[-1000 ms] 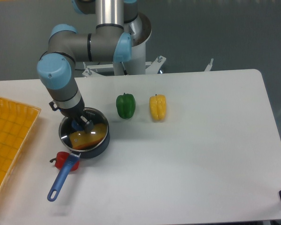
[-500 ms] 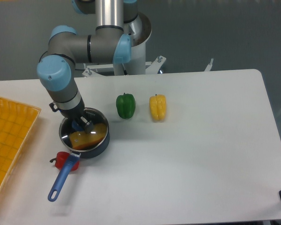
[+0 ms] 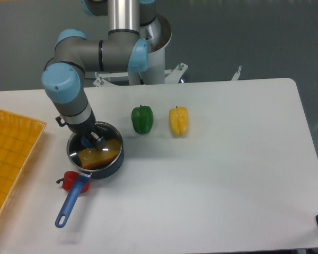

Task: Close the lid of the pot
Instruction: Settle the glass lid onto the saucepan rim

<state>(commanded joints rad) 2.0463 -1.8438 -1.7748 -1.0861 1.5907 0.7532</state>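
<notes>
Pot: the small round black saucepan with a long blue handle [image 3: 95, 154] stands on the left part of the white worktop [image 3: 212, 174]; its handle points toward the front-left.
Lid: the round clear glass lid with a thin metal rim [image 3: 98, 147] lies on the pot.
Hand: the hand [image 3: 91, 140] is down at the middle of the lid; I cannot tell if it is clenched or released.
Inside: an orange-yellow block [image 3: 98, 156] shows through the glass.
Nearby: a small red object [image 3: 69, 180] touches the handle; a green bell pepper [image 3: 142, 119] and a yellow bell pepper [image 3: 178, 121] stand right of the pot.
Left edge: an orange-yellow tray [image 3: 10, 159].
</notes>
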